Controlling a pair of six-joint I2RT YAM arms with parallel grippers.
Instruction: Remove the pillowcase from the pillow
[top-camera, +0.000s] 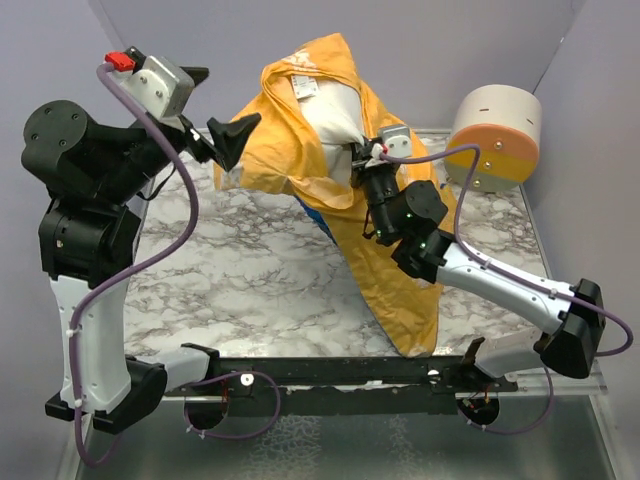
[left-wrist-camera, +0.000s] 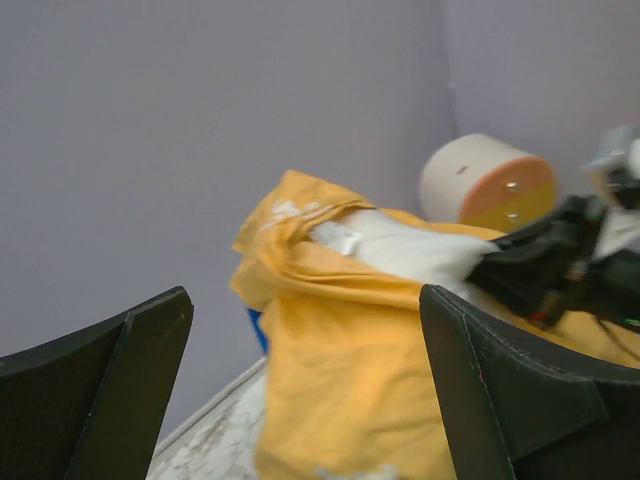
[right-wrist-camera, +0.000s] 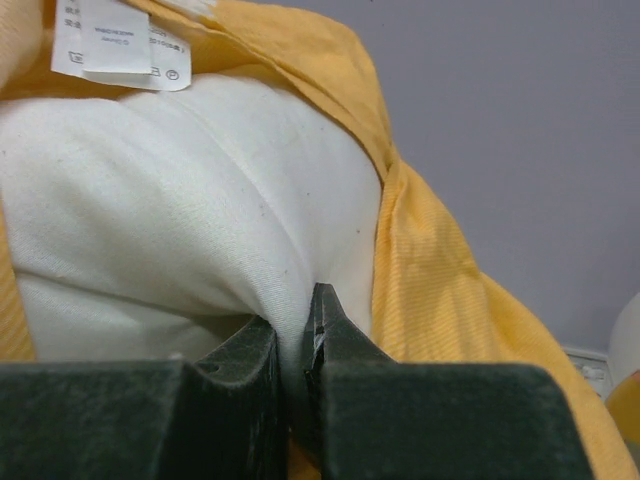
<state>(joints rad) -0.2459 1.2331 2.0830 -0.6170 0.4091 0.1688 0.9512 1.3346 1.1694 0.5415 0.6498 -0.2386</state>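
Note:
The yellow-orange pillowcase (top-camera: 290, 165) hangs lifted over the table, its open mouth pulled partway down off the white pillow (top-camera: 335, 108). My right gripper (top-camera: 362, 155) is shut on a pinch of the pillow's white fabric (right-wrist-camera: 180, 200), with the pillowcase (right-wrist-camera: 430, 280) draped beside it and a white tag (right-wrist-camera: 110, 40) above. My left gripper (top-camera: 235, 140) is open and empty, just left of the pillowcase's side. In the left wrist view its fingers frame the pillowcase (left-wrist-camera: 340, 370), with the pillow (left-wrist-camera: 410, 245) showing above. A blue strip (top-camera: 315, 215) shows under the fabric.
A cream-and-orange cylinder (top-camera: 495, 135) lies at the back right by the wall; it also shows in the left wrist view (left-wrist-camera: 490, 185). The marble tabletop (top-camera: 250, 280) lies below, with purple walls close behind and at both sides.

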